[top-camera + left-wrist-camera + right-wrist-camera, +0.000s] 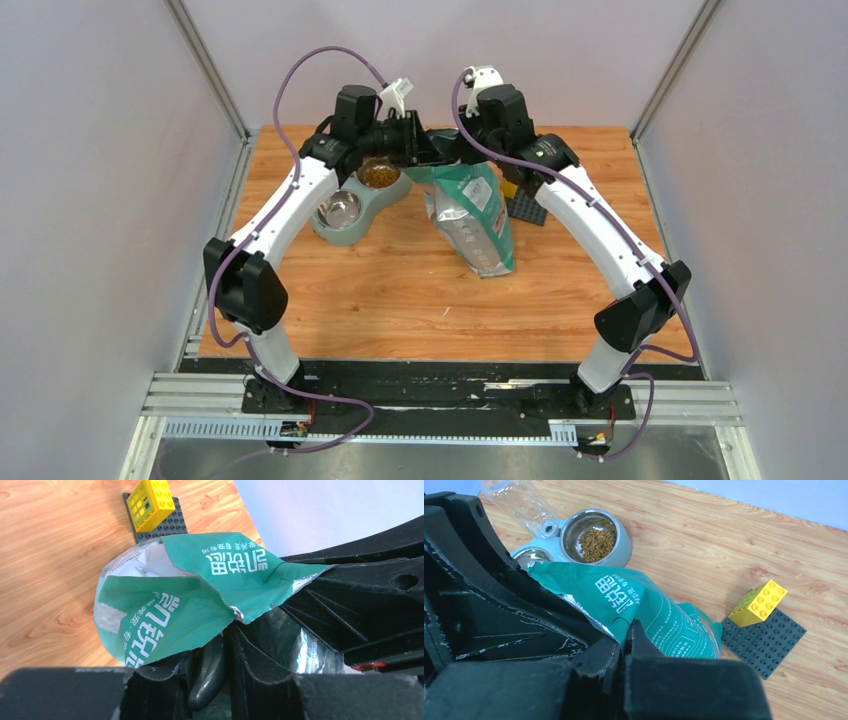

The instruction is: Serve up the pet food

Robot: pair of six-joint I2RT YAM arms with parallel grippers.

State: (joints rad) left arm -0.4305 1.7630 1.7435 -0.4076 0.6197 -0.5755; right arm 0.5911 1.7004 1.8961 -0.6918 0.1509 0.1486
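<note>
Pet food [596, 544] is in the bowl [623, 542]. Your right tool [626, 630] clamps the bag [664, 620]; the left tool grips it too. Letting go is probably what remains.

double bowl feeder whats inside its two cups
Brown kibble lies in the far cup; the near cup shows only bare steel. Overhead, the left arm hides part of the far cup.
</note>
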